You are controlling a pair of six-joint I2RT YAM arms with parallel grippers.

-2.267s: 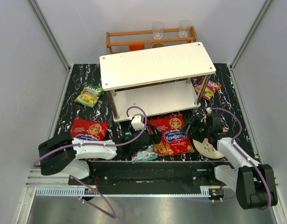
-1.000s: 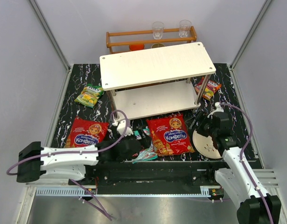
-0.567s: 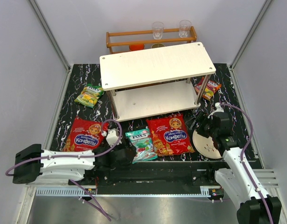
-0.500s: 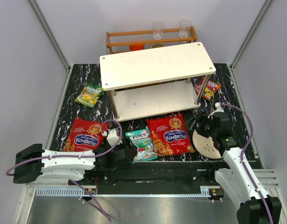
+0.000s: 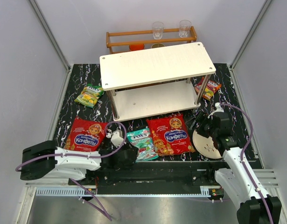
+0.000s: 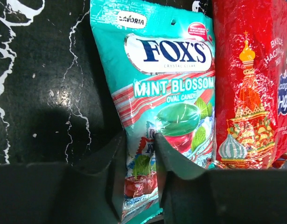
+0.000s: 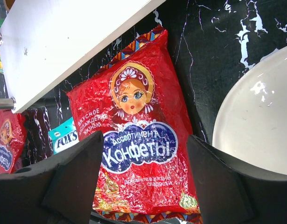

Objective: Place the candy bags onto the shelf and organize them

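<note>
A teal candy bag [image 6: 166, 93] lies on the black mat in front of the shelf [image 5: 157, 65]. My left gripper [image 6: 139, 140] is shut on a bunched fold at this bag's near end [image 5: 142, 142]. Right beside it lies a large red candy bag [image 5: 170, 135], and my right gripper [image 7: 144, 140] hangs open over its right edge, touching nothing. A second large red bag [image 5: 85, 134] lies at the left. A green-yellow bag [image 5: 89, 95] sits left of the shelf and a red-orange bag [image 5: 206, 87] by its right post. Both shelf boards are bare.
A round pale plate [image 5: 209, 144] lies under my right arm, at the mat's right front. Behind the shelf stands a brown wooden rack [image 5: 150, 37] carrying two glasses. Grey walls close in the left, right and back sides.
The left arm drew back toward the near left, uncovering the teal bag, then its jaws closed on that bag's near end. The right arm has risen a little.
</note>
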